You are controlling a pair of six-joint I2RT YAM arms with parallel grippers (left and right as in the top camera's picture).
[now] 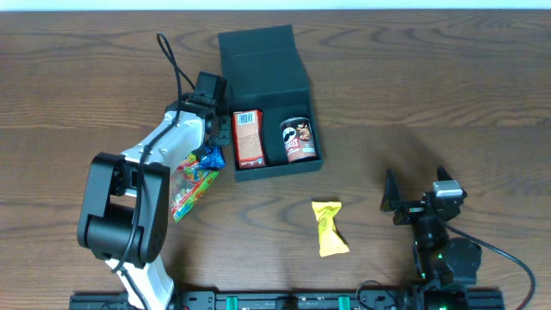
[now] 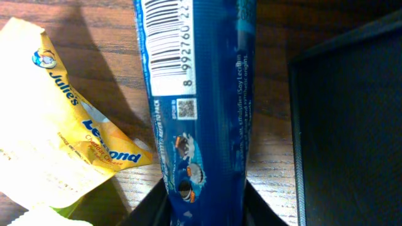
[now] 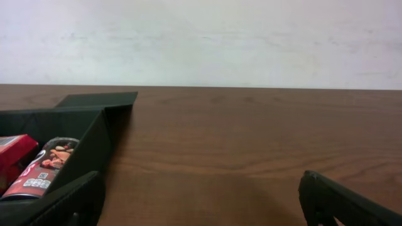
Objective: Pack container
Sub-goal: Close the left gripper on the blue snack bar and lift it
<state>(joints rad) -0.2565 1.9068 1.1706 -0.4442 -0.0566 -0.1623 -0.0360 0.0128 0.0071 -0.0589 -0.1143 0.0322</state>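
Note:
The container, a dark square box, stands open at the back centre with its lid folded away. Inside it are a red box and a small chip can. Just left of the container wall, my left gripper is shut on a blue biscuit packet, with a finger pressed against each side of it. My right gripper is held above the table at the front right, open, with nothing between its fingers.
A yellow snack packet lies alone in front of the container. A colourful bag lies beside the left arm, and a yellow lemon biscuit packet sits left of the blue one. Bare wooden table stretches to the right.

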